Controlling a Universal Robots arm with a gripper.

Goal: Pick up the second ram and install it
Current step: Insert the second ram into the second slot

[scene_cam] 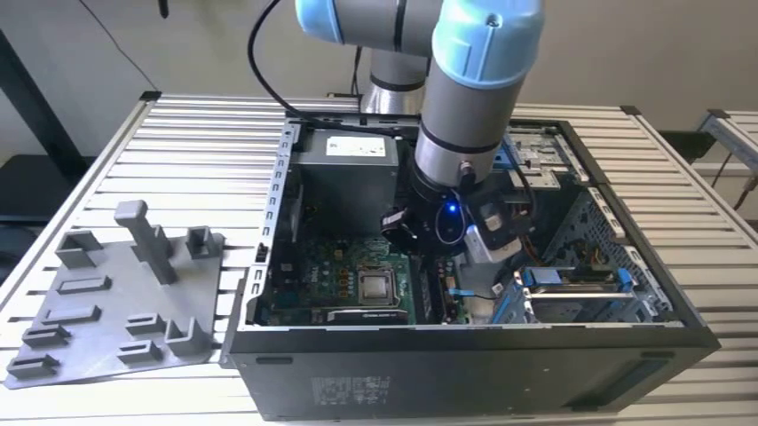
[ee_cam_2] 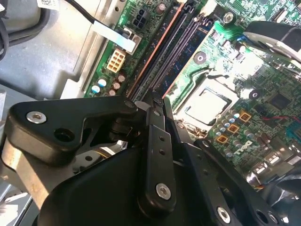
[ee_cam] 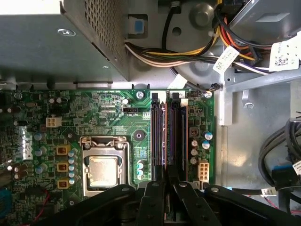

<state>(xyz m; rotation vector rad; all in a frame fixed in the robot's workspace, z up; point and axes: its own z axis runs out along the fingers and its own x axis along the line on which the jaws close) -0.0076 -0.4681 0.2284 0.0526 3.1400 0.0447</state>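
In both wrist views my gripper [ee_cam: 164,188] [ee_cam_2: 157,106] is low over the memory slots [ee_cam: 181,136] of the motherboard [ee_cam: 108,113]. Its fingers are shut on a thin dark stick seen edge-on, the second ram [ee_cam: 164,141] [ee_cam_2: 155,52]. A copper-coloured edge of the stick runs along the slots. I cannot tell how deep it sits in its slot. In the exterior view the gripper [scene_cam: 448,266] is inside the open computer case [scene_cam: 474,355], towards that view's right of the processor socket [scene_cam: 376,286].
The power supply [scene_cam: 343,164] and a bundle of cables [ee_cam: 188,52] lie just beyond the slots. A drive cage [scene_cam: 580,293] fills the case's side at the exterior view's right. A grey plastic tray [scene_cam: 119,302] with raised blocks lies on the slatted table at the exterior view's left.
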